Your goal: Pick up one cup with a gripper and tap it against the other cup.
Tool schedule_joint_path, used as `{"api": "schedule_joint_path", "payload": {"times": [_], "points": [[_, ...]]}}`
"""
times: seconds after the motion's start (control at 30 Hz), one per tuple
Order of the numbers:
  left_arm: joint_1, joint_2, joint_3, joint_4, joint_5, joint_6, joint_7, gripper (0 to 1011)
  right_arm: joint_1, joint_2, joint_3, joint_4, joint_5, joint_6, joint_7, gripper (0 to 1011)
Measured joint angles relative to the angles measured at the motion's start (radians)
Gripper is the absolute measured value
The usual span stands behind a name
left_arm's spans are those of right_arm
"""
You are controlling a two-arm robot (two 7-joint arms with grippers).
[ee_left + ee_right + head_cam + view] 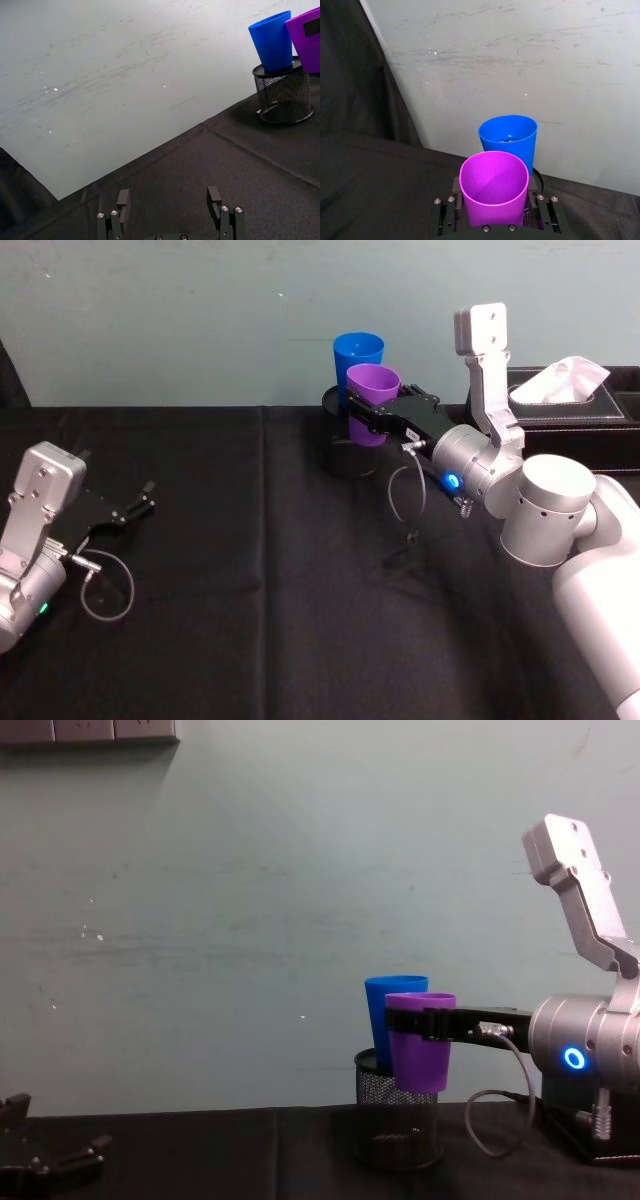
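Head view, black cloth table (260, 570) across lower frame. Right claw (358, 408), upper centre, clamped round the purple tapered plastic tumbler (372, 385), upright and off the table, ready for the tap. Bright blue plastic tumbler (357, 350) is just behind it; contact unclear. Black tissue box (570, 405) upper right, clear. Left claw (135, 505) lower left, spread wide, idle. Black mesh pen holder (283, 95) carries the blue tumbler and blocks low approaches.

No legible text, no labels or numbers (brands neither)

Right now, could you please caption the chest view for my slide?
Right gripper holds a purple cup raised beside the blue cup standing on a mesh holder.
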Motion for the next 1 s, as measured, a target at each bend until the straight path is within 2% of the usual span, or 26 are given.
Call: {"api": "schedule_joint_path", "payload": {"times": [1.0], "points": [[0.0,0.0,0.0,0.0,0.0,0.0,0.0,1000,0.0,0.0,0.0,0.0,0.0,0.0,0.0,726]]}}
